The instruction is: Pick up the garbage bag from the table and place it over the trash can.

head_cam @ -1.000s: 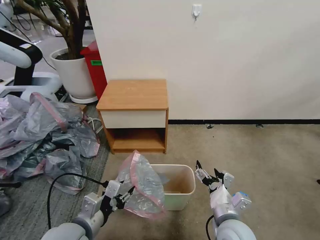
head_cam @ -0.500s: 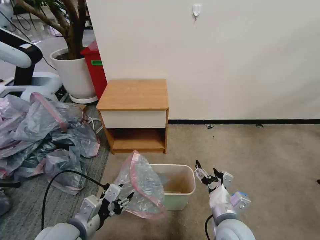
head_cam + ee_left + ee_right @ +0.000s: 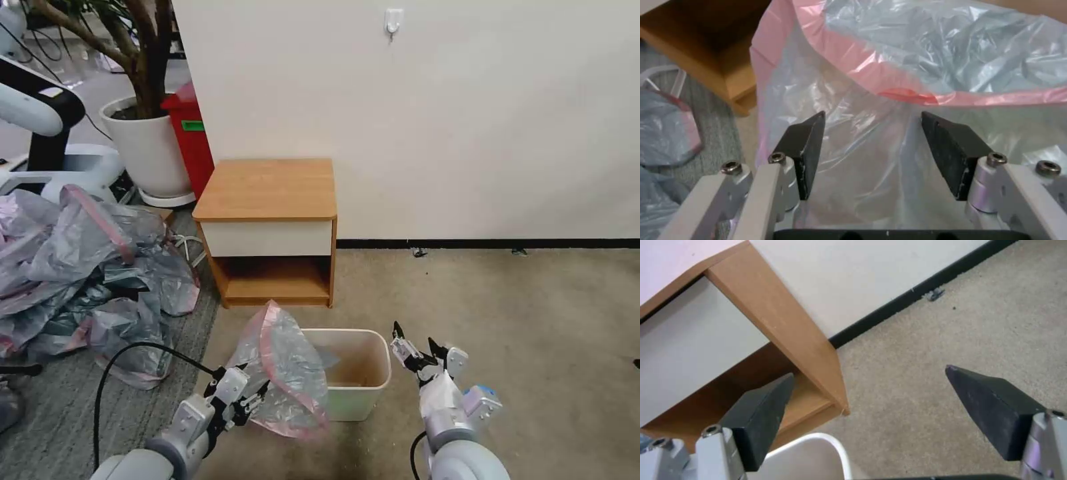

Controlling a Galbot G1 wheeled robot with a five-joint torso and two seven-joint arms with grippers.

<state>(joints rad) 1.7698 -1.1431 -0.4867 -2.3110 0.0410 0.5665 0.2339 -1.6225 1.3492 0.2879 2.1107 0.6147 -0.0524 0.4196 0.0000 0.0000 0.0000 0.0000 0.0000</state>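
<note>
The garbage bag (image 3: pixel 288 368), grey crinkly film with a pink rim band, hangs bunched over the left end of the cream trash can (image 3: pixel 363 399) on the floor. My left gripper (image 3: pixel 252 399) is right against the bag's near left side. Its fingers are open in the left wrist view, with the bag's film (image 3: pixel 929 43) lying just beyond and between them around the left gripper (image 3: pixel 872 115). My right gripper (image 3: pixel 417 345) hovers open just right of the can, holding nothing. The right wrist view shows the right gripper (image 3: pixel 870 372), the can's rim (image 3: pixel 831 446) and the table (image 3: pixel 773 316). The table (image 3: pixel 267 190) stands behind the can with a bare top.
A heap of similar grey-pink bags (image 3: pixel 87 280) covers the floor at left. A white plant pot (image 3: pixel 147 147) and a red bin (image 3: pixel 190 133) stand beside the table. A black cable (image 3: pixel 133 353) loops off my left arm. The wall is close behind; beige carpet lies open to the right.
My left gripper has sunk slightly and shifted a little beside the bag. The bag has stayed at the same height on the can. The right gripper has barely moved.
</note>
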